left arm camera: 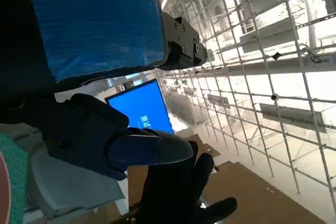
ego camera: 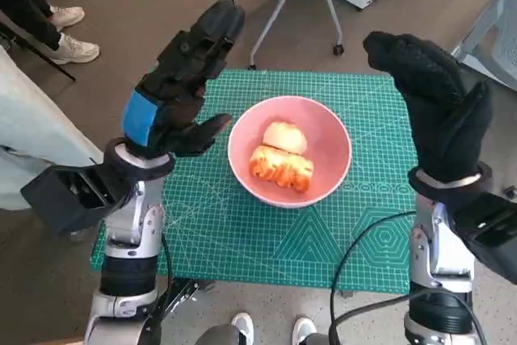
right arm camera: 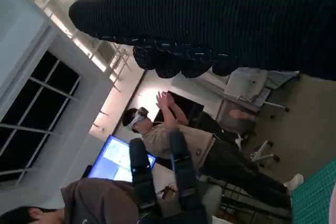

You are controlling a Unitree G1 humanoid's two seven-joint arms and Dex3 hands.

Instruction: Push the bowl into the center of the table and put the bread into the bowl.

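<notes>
The green gridded mat (ego camera: 242,232) shows bare room on every side of the smooth, round pink bowl (ego camera: 323,131), which sits at its middle. In the bowl lies the bread (ego camera: 280,156), one glazed ridged piece nearer, one pale bun beyond. Left of the bowl the left hand (ego camera: 182,78) hovers raised, fingers apart, holding nothing. Right of it the knitted right hand (ego camera: 432,94) does likewise.

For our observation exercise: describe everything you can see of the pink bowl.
The pink bowl is round, smooth and glossy, standing upright near the middle of the green cutting mat. Inside it lie pieces of bread, one pale and one golden brown. Neither hand touches it; both are raised beside it.
</notes>
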